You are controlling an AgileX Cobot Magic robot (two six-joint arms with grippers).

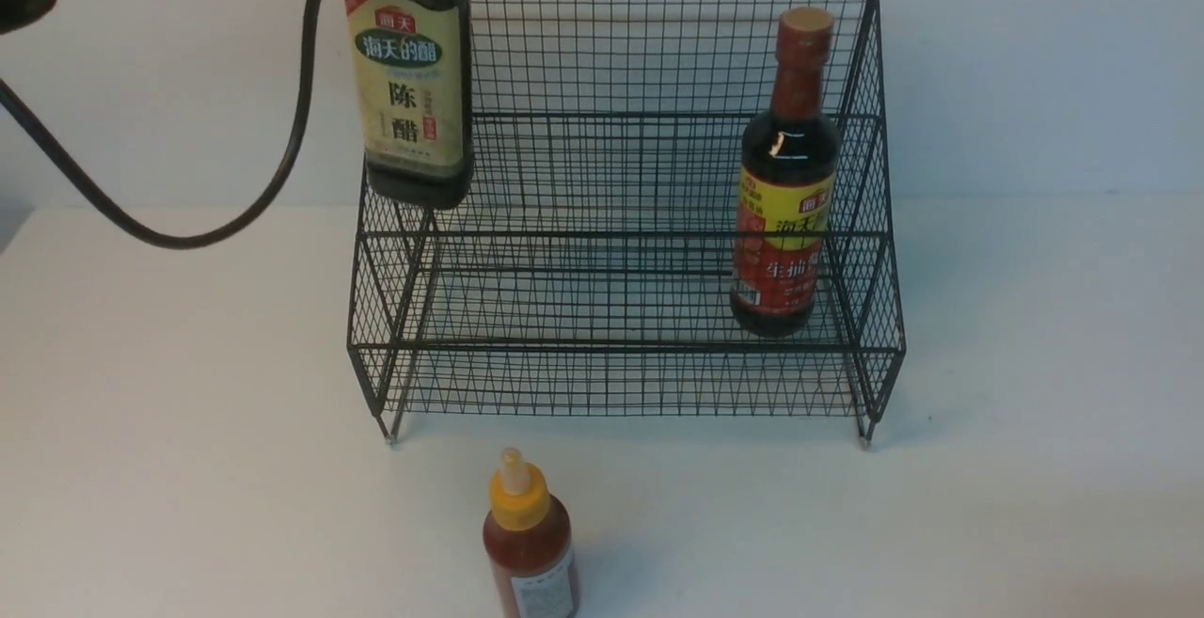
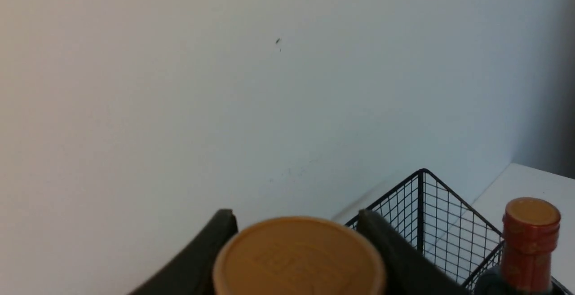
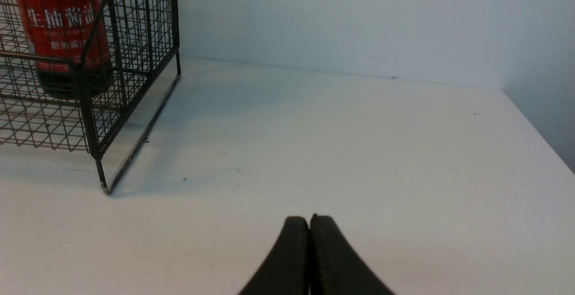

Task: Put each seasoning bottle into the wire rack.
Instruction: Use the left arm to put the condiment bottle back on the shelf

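Gold-capped seasoning bottle (image 1: 406,82): tall and dark, likely glass, so heavy, slick and breakable. It hangs upright over the nine o'clock end of the wire rack (image 1: 611,347). The left hand (image 2: 294,217) is grasping it by the neck, which looks the soundest hold. The right hand (image 3: 310,223) is clenched and empty.

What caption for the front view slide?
Green-label bottle aloft at left end of wire rack; red-label bottle inside; sauce bottle on table.

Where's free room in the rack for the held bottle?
The rack is bare from its left wall across to the soy bottle; only the right end is taken. The left gripper holds the vinegar bottle over the left end.
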